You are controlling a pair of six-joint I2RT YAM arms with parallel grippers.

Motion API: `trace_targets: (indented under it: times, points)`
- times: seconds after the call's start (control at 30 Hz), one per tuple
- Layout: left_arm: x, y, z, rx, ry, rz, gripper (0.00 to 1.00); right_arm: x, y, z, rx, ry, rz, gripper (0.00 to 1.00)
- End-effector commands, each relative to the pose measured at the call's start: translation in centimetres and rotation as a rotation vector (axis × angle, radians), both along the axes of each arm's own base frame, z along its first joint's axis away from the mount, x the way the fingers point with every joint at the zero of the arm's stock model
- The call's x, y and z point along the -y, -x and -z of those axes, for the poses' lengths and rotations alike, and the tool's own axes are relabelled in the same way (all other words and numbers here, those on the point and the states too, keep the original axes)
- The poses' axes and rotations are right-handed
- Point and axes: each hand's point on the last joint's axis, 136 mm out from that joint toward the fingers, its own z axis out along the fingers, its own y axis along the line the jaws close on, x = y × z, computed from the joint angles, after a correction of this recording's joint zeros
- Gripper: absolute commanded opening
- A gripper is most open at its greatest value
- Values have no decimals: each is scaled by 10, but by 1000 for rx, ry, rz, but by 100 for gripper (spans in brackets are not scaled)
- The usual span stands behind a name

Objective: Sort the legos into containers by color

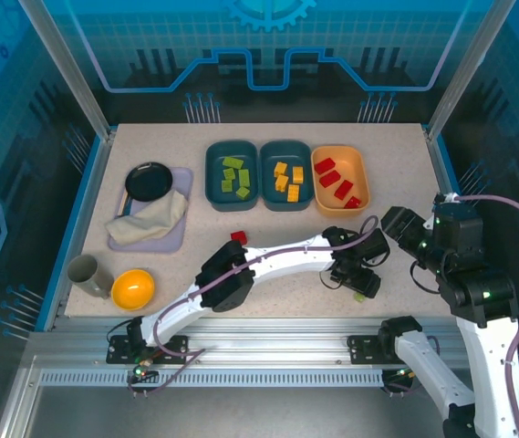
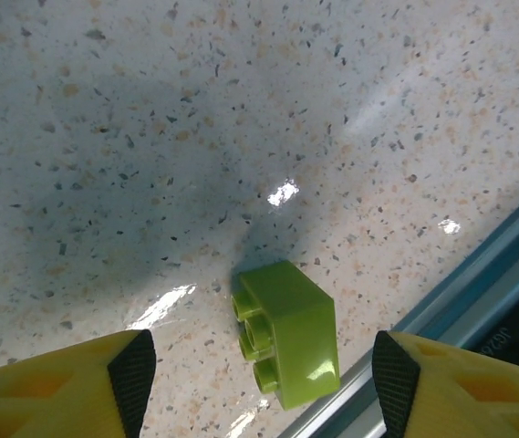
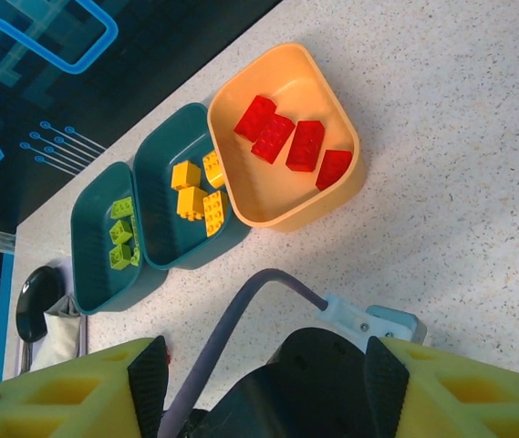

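Speckled table [image 1: 277, 224] carries three containers [image 1: 264, 178], each already keeping one colour, so strays have obvious homes. Left gripper [image 2: 264, 374] hangs half-spread astride a green brick [image 2: 286, 333] near the front rail, gripping nothing. Right gripper [image 3: 259, 374] stands parted and empty. The top view adds a loose red brick [image 1: 238, 236]; the left wrist view shows clear gaps beside the green one.

A speckled beige table [image 1: 150, 146] sits between blue circuit-patterned walls [image 1: 350, 46], a grey aluminium rail [image 1: 259, 345] along its near edge.

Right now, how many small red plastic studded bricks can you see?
5. Four small red plastic bricks lie in the light orange plastic tray; a fifth sits loose on the speckled table beside the left arm. Others may hide under the arms.
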Motion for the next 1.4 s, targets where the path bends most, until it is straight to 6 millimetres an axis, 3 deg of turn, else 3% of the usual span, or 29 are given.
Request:
trace_targets:
  times: [0.0, 0.2, 0.47, 0.57, 0.67, 0.83, 1.0, 1.23, 1.37]
  points:
    - [1, 6, 7, 2, -33, 14, 64, 3, 1, -2, -15, 18, 4, 62]
    - [7, 16, 16, -37, -20, 29, 52, 3, -2, 2, -34, 21, 3, 61]
    - [4, 13, 24, -32, -48, 14, 29, 0, -6, 13, -66, 8, -5, 62]
    - [-7, 1, 10, 15, -69, -20, 25, -2, -11, 12, -64, 12, -26, 61]
    - [-27, -27, -25, 64, -36, -106, 24, -8, -20, 9, -57, 23, -71, 61]
    - [-101, -98, -91, 112, 34, -336, 24, -40, -49, 1, -31, 8, -266, 60]
    - [-190, -164, -122, 135, 45, -531, 24, -82, -78, 14, -81, 37, -436, 58]
    - [-314, -237, -118, 156, -93, -760, 24, -173, -114, 36, -150, 78, -678, 59]
    - [-359, -264, -105, 183, -174, -847, 24, -207, -132, 50, -201, 74, -740, 59]
